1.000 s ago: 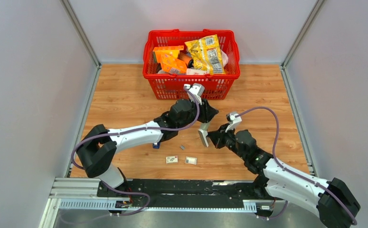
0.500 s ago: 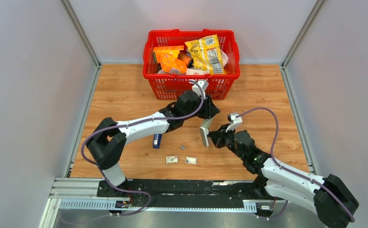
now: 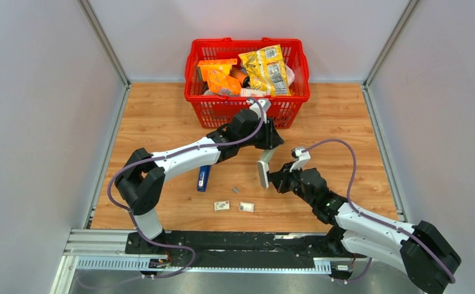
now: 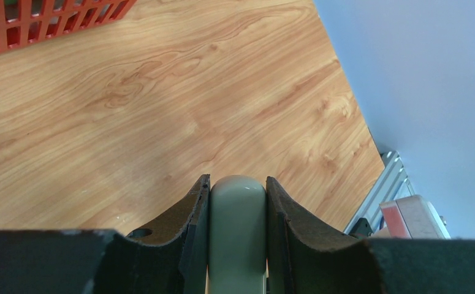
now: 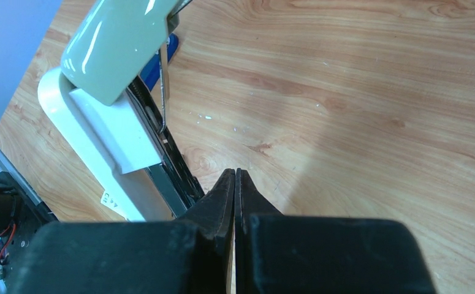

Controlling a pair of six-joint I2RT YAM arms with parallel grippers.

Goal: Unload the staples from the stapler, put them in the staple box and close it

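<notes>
The left gripper [image 4: 238, 179] is clamped on the stapler [image 5: 115, 43]. Its dark, rough-faced fingers [image 4: 192, 208] press against either side of the smooth, rounded pale green top arm. In the overhead view this stapler [image 3: 263, 171] hangs below that gripper over the middle of the wood-grain table [image 3: 161, 122], in front of the red plastic lattice basket [image 3: 222, 113], which is full of crinkled snack packets. The right wrist view shows it hinged open. The glossy green arm is swung away from a blocky white base [image 5: 112, 141], with a thin bent wire dangling between them and a narrow black and bare-metal magazine rail [image 5: 173, 165] exposed along the base. It is not clear whether the base's lower end touches the wood. The right gripper [image 5: 235, 174] sits just beside that rail. Its two tapered black fingers are pressed flat together, with only a hairline seam and nothing seen between them. To the left, a slim blue stapler [image 3: 203, 177] with a dark end lies flat on the table, apart from both grippers. The staples [image 3: 235, 190], a tiny dark grey strip, rest on the wood between the blue stapler and the hanging one. Nearer the arm bases lie two small white square tags [image 3: 222, 206], side by side.
</notes>
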